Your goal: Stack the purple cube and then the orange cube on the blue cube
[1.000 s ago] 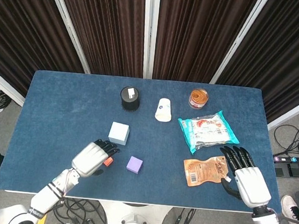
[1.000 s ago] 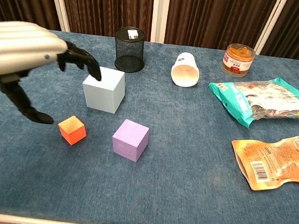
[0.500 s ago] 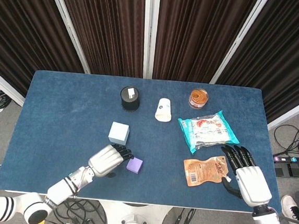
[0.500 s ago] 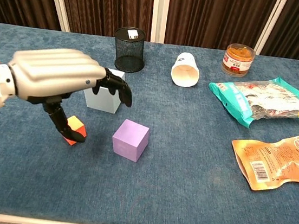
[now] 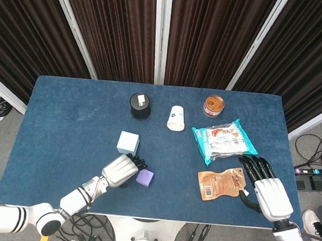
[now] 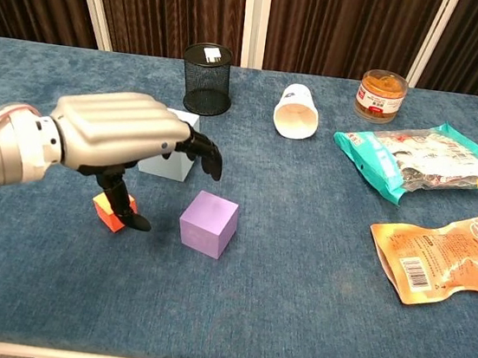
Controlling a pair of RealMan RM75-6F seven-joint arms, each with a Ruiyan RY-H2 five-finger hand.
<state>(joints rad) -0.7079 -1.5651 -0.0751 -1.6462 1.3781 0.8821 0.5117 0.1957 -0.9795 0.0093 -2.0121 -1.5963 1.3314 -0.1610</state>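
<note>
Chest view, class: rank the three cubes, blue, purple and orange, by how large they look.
1. blue cube, though the left hand partly covers it
2. purple cube
3. orange cube, clearly smallest, also partly covered

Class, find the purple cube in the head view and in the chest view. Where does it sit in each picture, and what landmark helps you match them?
Head view: purple cube lies low, left of centre, just right of the left hand.
Chest view: purple cube lies centre-left, right of the same hand.
Shared landmark: black mesh cup behind it.
</note>
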